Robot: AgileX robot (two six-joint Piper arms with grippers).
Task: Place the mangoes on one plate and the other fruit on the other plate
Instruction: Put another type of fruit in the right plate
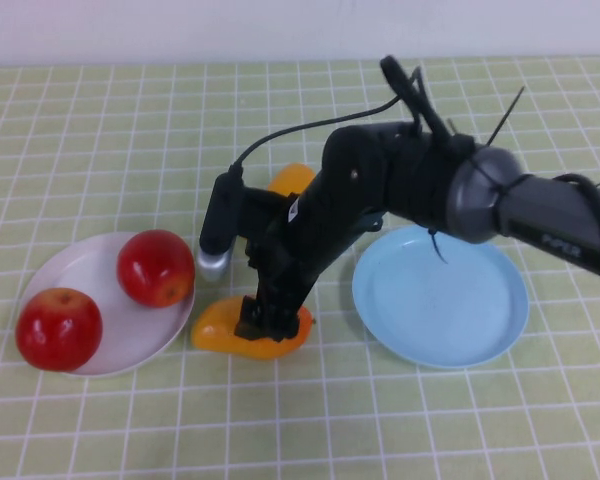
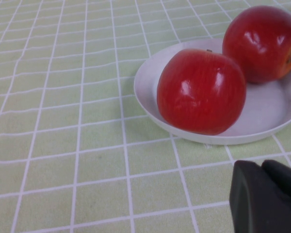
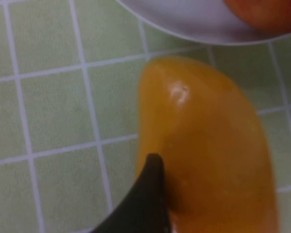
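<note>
now right gripper (image 1: 265,322) straddles near mango (image 1: 248,338), left gripper (image 2: 266,196) parked.

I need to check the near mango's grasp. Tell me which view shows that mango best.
The right wrist view: the mango fills the picture, lying on the cloth with one finger of the right hand against it. The high view shows it partly hidden under that hand. The left wrist view shows none of it.

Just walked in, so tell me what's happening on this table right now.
The right gripper is down over a mango lying beside the white plate, fingers open around it. Both apples sit on that plate. The blue plate is empty. A second mango lies behind the arm. The left gripper rests shut nearby.
</note>
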